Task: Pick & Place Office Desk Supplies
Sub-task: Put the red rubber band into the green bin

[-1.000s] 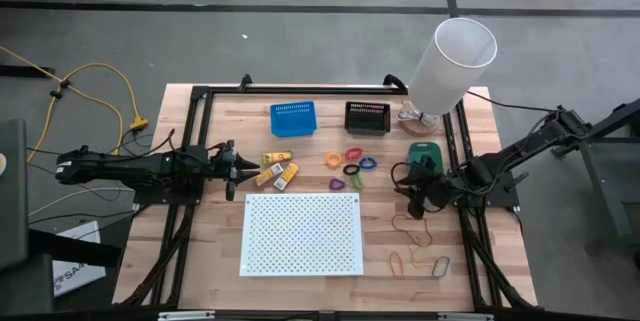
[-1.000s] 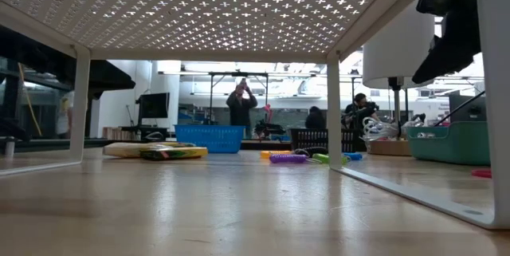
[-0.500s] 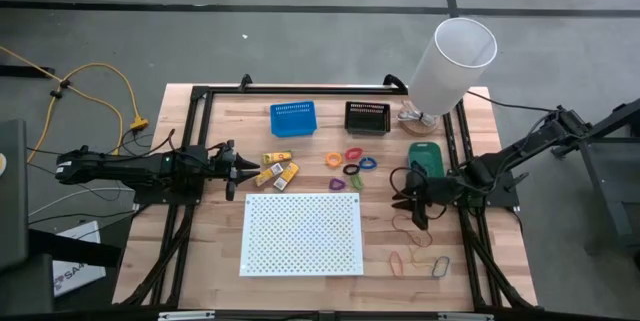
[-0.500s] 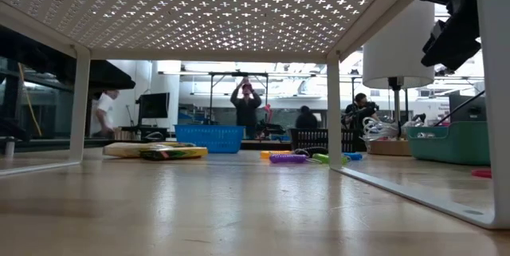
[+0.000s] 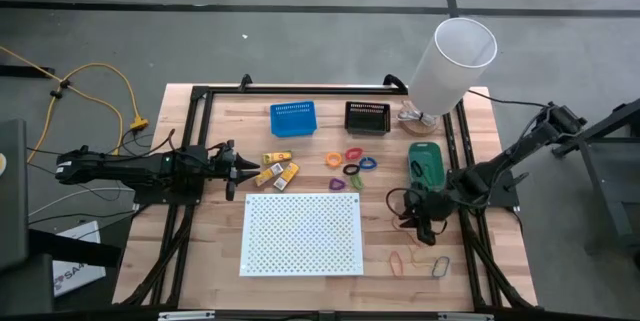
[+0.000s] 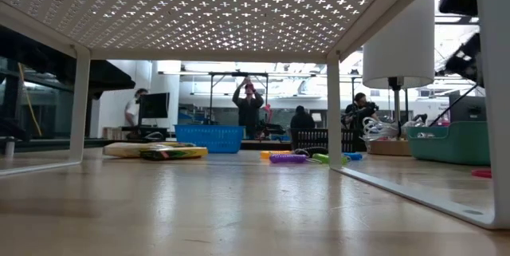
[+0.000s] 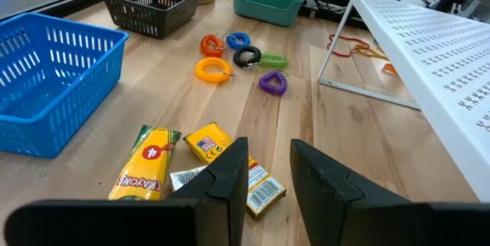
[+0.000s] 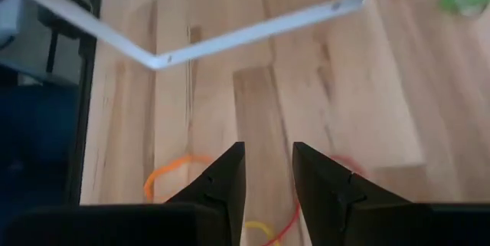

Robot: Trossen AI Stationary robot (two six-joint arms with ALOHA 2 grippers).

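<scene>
Since a second ago the right claw has slid toward the rubber bands on the surface, empty, jaws slightly parted. We see the left claw parted beside half-hidden yellow packets.

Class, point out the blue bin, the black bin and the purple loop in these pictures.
Blue bin (image 7: 53, 85): left wrist view, on its slotted front wall.
Black bin (image 7: 149, 4): left wrist view, on its side wall.
Purple loop (image 7: 272, 83): left wrist view, on its band.

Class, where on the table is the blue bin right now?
In the high view, the blue bin sits at the table's far edge, left of the black bin, beyond the yellow packets.
</scene>
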